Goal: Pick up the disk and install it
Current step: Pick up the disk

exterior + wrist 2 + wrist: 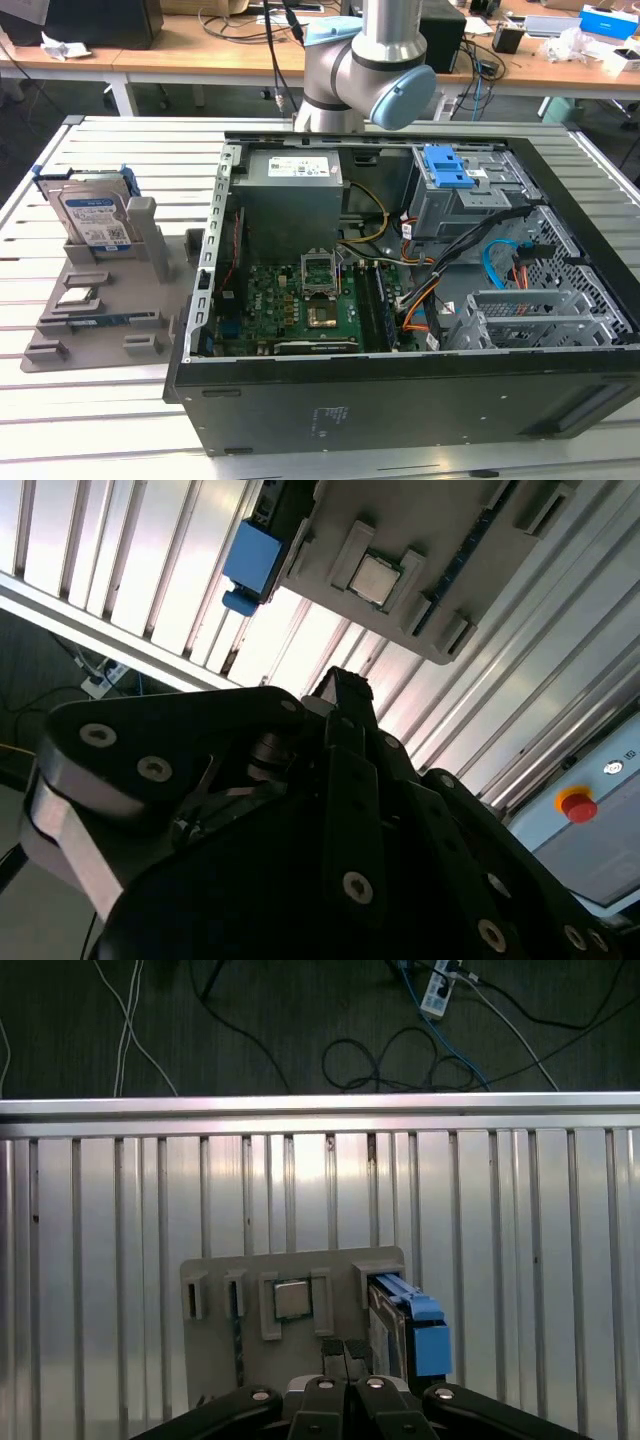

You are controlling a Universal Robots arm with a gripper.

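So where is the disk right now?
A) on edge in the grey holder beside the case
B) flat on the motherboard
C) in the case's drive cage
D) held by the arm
A: the disk stands on edge in the grey holder, outside the open case.

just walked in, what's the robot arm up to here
The robot arm is set to fit the disk into the open computer case. The disk stands upright in the grey holder beside the case, not yet picked up. In the first wrist view the gripper hangs over that holder, close to the disk.
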